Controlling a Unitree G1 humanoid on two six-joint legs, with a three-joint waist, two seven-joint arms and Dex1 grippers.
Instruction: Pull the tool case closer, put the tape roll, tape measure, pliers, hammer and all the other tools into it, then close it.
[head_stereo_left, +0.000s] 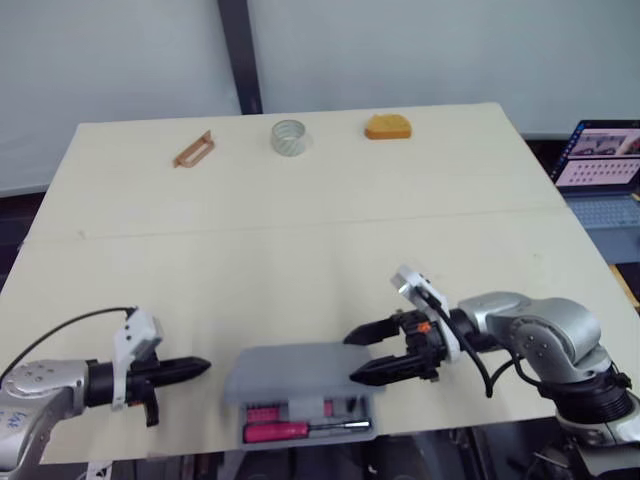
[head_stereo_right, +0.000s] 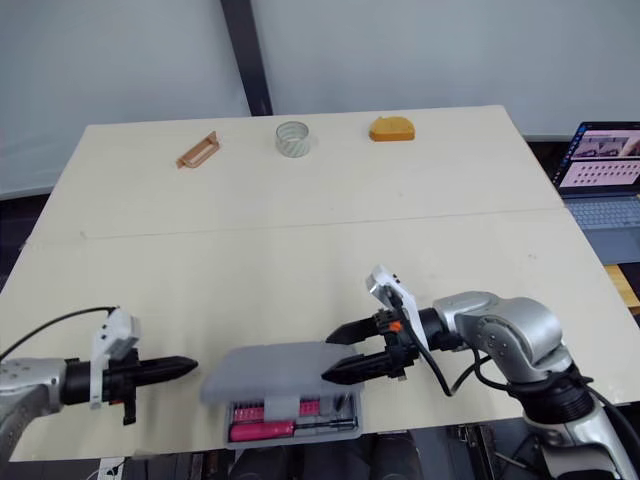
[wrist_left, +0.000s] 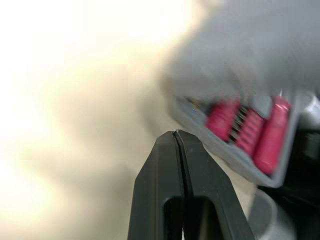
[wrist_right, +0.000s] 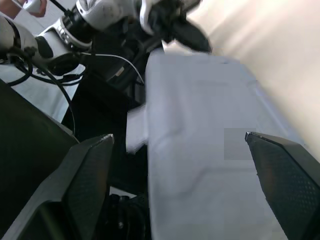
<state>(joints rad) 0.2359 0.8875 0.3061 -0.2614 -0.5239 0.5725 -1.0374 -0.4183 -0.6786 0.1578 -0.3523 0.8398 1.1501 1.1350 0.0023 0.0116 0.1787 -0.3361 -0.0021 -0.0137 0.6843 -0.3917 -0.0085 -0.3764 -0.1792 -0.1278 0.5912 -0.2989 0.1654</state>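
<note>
Pale cream table (head_stereo_left: 300, 230), smooth and matte, with a grey tool case (head_stereo_left: 300, 368) at its near edge.

Right jaws are spread wide and hold nothing: the two black tapered fingers (head_stereo_left: 385, 372) straddle the right end of the case's flat grey plastic lid (head_stereo_right: 270, 368), though whether they touch it cannot be told. Left jaws are pressed fully together, empty, just left of the case and apart from it. The lid stands partly raised over a tray holding a red-handled screwdriver (head_stereo_left: 300, 430) and a row of red bits. Well apart, along the far edge, lie a brown loop-shaped piece (head_stereo_left: 194, 150), a clear round tape roll (head_stereo_left: 288, 137) and an orange tape measure (head_stereo_left: 387, 127). A laptop (head_stereo_left: 600, 160) sits off to the right.
</note>
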